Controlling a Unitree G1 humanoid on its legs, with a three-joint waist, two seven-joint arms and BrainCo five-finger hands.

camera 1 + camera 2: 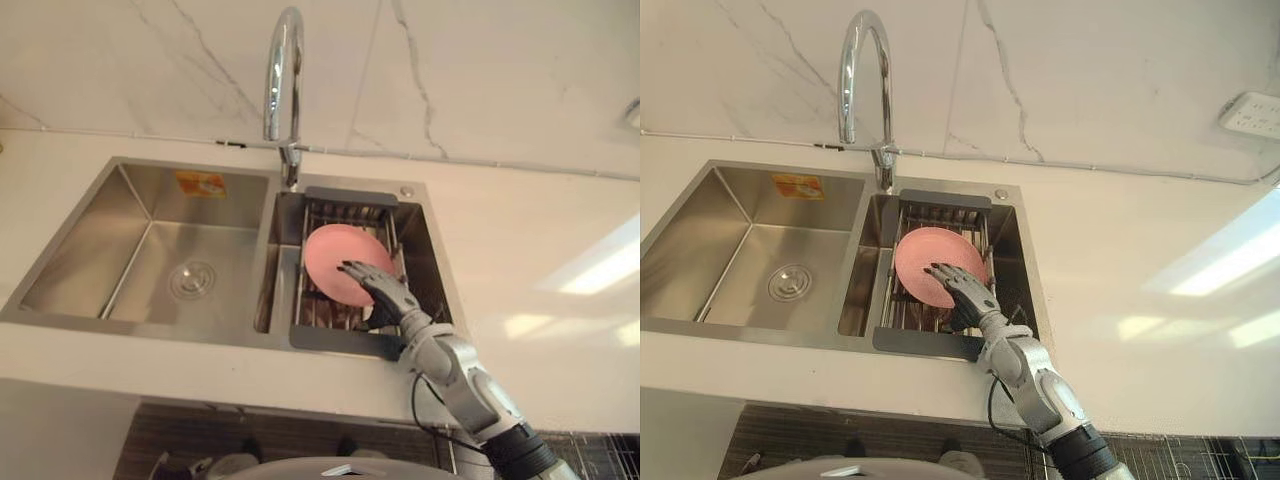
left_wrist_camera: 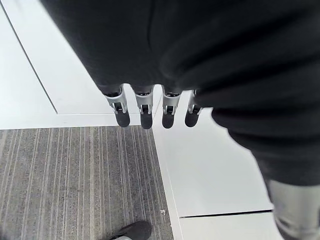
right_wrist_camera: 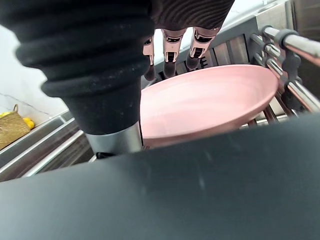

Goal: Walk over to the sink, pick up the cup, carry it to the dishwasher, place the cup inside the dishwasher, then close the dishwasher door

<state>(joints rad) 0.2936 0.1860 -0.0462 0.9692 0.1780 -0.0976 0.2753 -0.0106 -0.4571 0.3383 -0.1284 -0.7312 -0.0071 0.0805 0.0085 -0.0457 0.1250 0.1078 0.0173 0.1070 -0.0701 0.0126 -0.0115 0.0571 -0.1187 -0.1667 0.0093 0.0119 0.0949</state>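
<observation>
Left hand [image 2: 145, 106]: hangs over the grey striped floor [image 2: 75, 185] beside a white panel [image 2: 210, 170], fingers in a row, relaxed, nothing in them.

Right hand [image 1: 385, 292]: reaches over the front rim of the sink [image 1: 150, 328] into the right basin [image 1: 424, 245]. Its fingers [image 3: 170, 62] are straight and slightly spread, held above the pink plate [image 1: 335, 258]. They are not curled round it, and the thumb can't be made out.

Count:
- 1 pink plate, tilted, in the wire rack [image 1: 345, 213]
- 1 wire rack, set in the right basin
- 2 basins; the left basin [image 1: 140, 215] has 1 round drain [image 1: 191, 280] in its floor and 1 orange sticker [image 1: 200, 183] on its back wall
- 1 chrome faucet [image 1: 283, 70], behind the divider between the basins

White counter [image 1: 520, 270] surrounds the sink. Behind it is a veined marble wall [image 1: 450, 70], with 1 socket [image 1: 1252, 112] far to the right.
</observation>
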